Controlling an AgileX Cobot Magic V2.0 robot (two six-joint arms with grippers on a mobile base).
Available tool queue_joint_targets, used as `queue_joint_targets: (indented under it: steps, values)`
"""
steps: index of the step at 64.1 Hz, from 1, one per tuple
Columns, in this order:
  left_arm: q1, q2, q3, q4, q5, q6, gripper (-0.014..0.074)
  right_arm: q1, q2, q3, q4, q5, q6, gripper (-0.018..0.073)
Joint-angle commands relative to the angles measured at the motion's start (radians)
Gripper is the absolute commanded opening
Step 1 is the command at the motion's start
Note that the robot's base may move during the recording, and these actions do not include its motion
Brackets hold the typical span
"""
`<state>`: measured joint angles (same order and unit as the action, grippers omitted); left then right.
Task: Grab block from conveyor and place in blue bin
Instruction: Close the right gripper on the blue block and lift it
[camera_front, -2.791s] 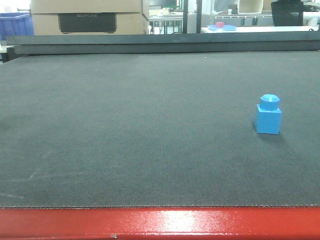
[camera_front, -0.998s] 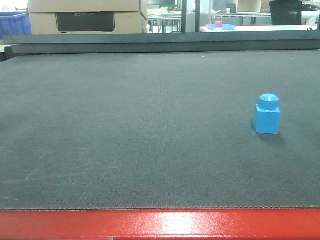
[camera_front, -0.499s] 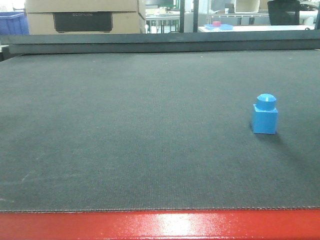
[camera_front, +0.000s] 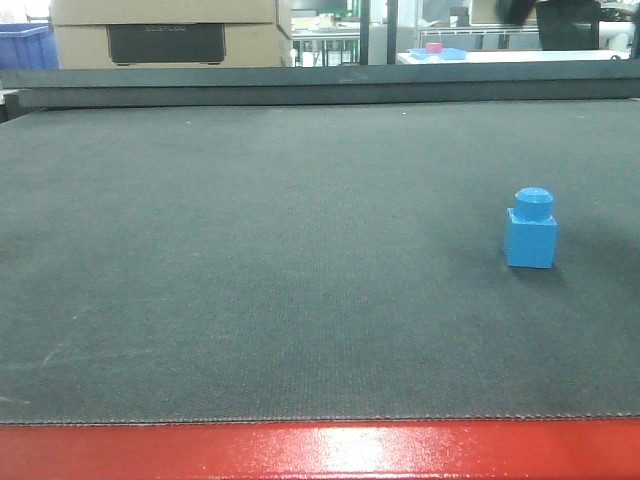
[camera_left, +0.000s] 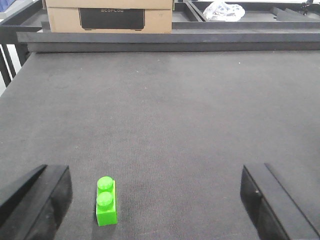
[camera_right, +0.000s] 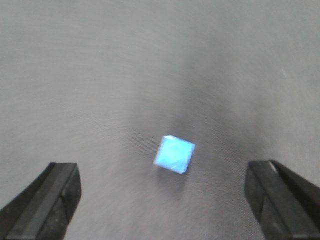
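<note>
The block (camera_front: 531, 230), a small bright blue cube with one round stud, stands upright on the right side of the dark grey conveyor (camera_front: 260, 260). From above it looks blurred (camera_right: 174, 154) and lies ahead of my right gripper (camera_right: 162, 205), between the lines of its two black fingers (camera_right: 42, 200) and apart from both. That gripper is open and holds nothing. My left gripper (camera_left: 155, 205) is also open over the belt (camera_left: 165, 110). A blue bin (camera_front: 24, 45) shows partly at the far back left.
A green two-stud brick (camera_left: 106, 201) lies on the belt just inside my left gripper's left finger (camera_left: 35, 200). The red frame (camera_front: 320, 452) edges the near side. A cardboard box (camera_front: 165, 32) stands beyond the far rail, with a white bag (camera_left: 225, 10) further right.
The block sits slightly further left in the front view than 2.8 s ago. A dark blurred shape has come in at the top right edge.
</note>
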<state>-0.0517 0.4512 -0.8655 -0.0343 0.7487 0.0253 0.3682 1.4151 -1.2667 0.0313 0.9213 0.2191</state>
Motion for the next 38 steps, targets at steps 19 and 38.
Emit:
queue_joint_targets:
  steps: [19,38]
  values:
    - [-0.006,0.002,-0.008,-0.007,-0.009,-0.007,0.059,0.001,0.258,-0.028,-0.048,-0.001,0.149,0.057]
    - [-0.006,0.002,-0.008,-0.007,0.047,-0.007,0.059,0.001,0.355,-0.028,-0.048,-0.032,0.175,0.057]
